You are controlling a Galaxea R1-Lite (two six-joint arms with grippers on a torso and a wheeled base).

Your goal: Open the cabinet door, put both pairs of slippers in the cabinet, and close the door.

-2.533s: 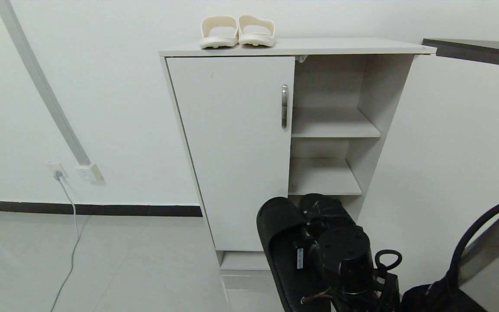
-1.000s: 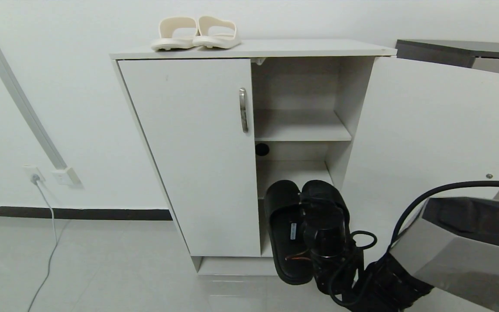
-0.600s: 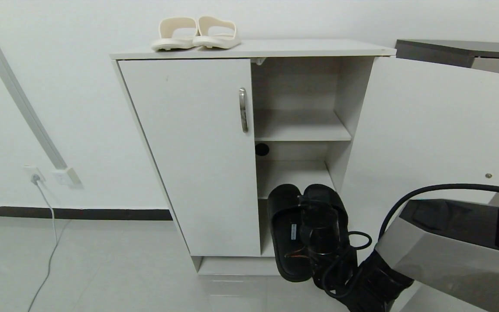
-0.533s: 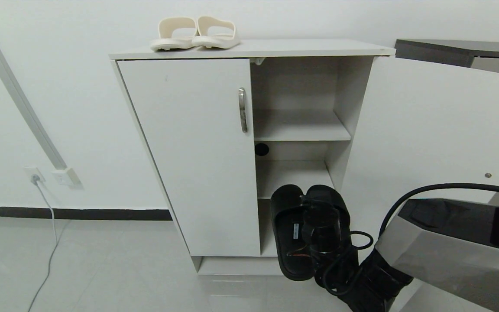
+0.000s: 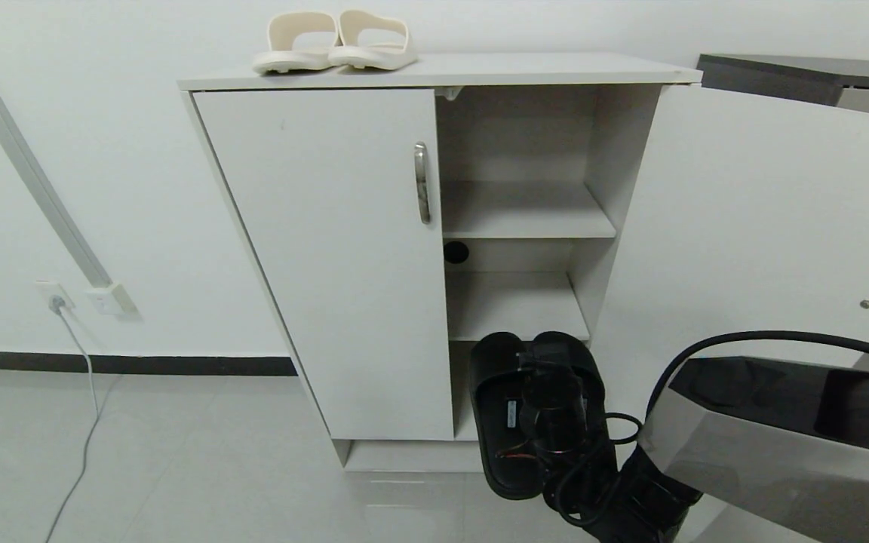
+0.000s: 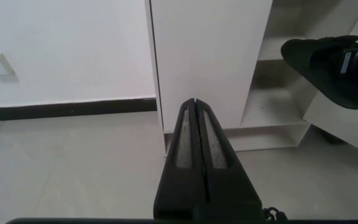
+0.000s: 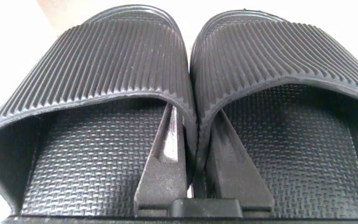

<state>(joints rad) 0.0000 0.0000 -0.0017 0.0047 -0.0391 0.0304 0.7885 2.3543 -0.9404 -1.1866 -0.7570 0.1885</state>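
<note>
Black slippers [image 5: 502, 407]: pair, side by side, adjoining inner edges pinched together by right gripper [image 7: 194, 134], fingers closed on them; toes at the mouth of the bottom compartment of the cabinet [image 5: 525, 69], below the lower shelf [image 5: 517, 305]. Right door [image 5: 744, 226]: swung open. Left door [image 5: 329, 264]: closed. Cream slippers [image 5: 333, 41]: pair, on cabinet top. Left gripper [image 6: 194, 109]: fingers pressed together, holding nothing, above the floor [image 6: 73, 168] facing the cabinet.

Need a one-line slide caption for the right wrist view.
Right gripper clamps the black slippers together by their adjoining inner sides.
</note>
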